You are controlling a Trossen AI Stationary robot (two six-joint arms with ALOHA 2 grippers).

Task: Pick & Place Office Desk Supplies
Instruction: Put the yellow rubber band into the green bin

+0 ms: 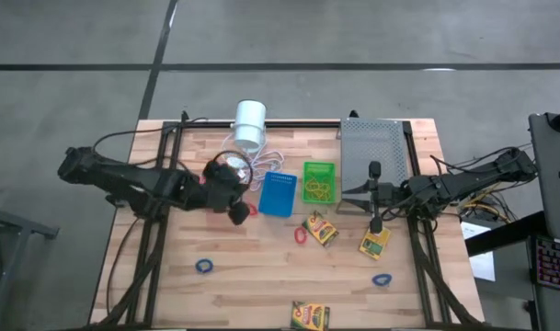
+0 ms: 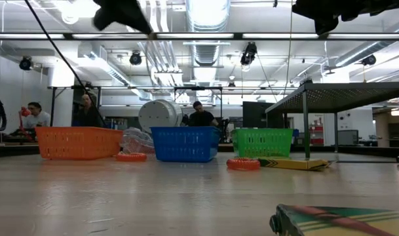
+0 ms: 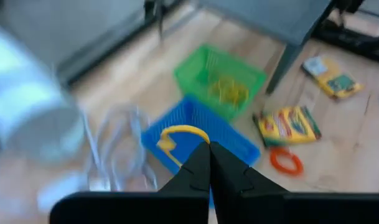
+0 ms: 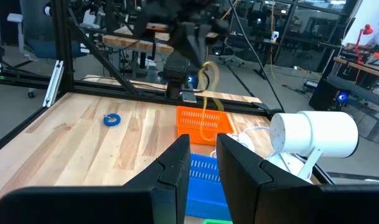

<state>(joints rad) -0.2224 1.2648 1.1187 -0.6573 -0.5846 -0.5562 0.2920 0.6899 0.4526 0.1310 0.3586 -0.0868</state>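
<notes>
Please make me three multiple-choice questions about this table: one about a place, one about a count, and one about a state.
1. In the low view, which basket stands between the other two?
A. orange basket
B. blue basket
C. green basket

2. How many crayon boxes lie on the table in the high view?
A. one
B. three
C. five

3. The left gripper is:
A. open and empty
B. shut on a marker pen
C. shut on a yellow rubber band

Key:
1 B, orange on one side of it, green on the other.
2 B, two near the right gripper, one at the near edge.
3 C, the band hangs from its closed fingertips.
</notes>
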